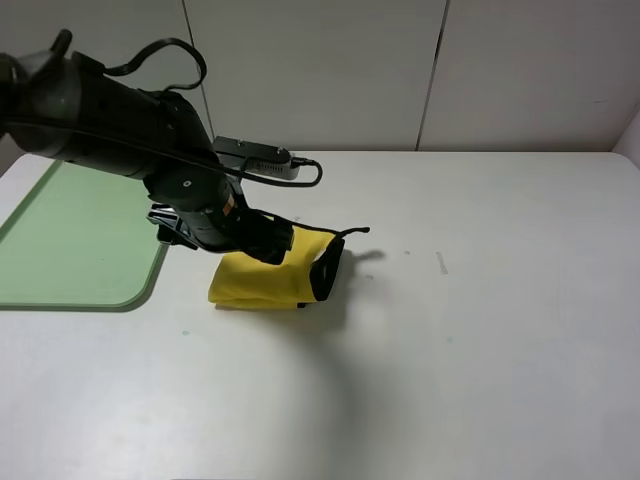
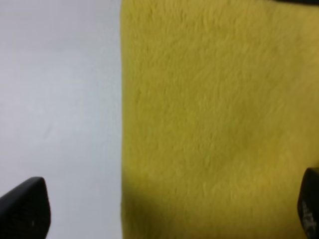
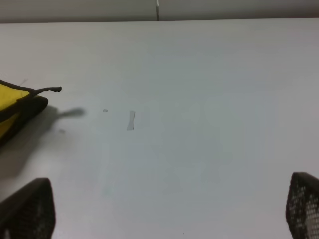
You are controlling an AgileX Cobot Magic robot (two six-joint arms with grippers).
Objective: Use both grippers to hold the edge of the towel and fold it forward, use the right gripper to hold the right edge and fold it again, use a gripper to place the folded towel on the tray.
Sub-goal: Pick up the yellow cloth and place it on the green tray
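The folded yellow towel (image 1: 262, 282) lies on the white table just right of the pale green tray (image 1: 80, 240). Its black trim (image 1: 328, 270) runs down its right end, and a small loop (image 1: 355, 231) sticks out there. My left gripper (image 1: 272, 245) hovers low over the towel's far side with its jaws open. In the left wrist view the left gripper (image 2: 167, 211) has one fingertip (image 2: 25, 209) over bare table and the other over the plush towel (image 2: 219, 114). My right gripper (image 3: 169, 209) is open above bare table, to the right of the towel (image 3: 10, 102). The exterior view does not show it.
The left arm and its cable (image 1: 150, 120) reach across the tray's right corner. A small pale mark (image 1: 442, 263) is on the table right of the towel. White wall panels (image 1: 320, 70) stand behind the table's far edge.
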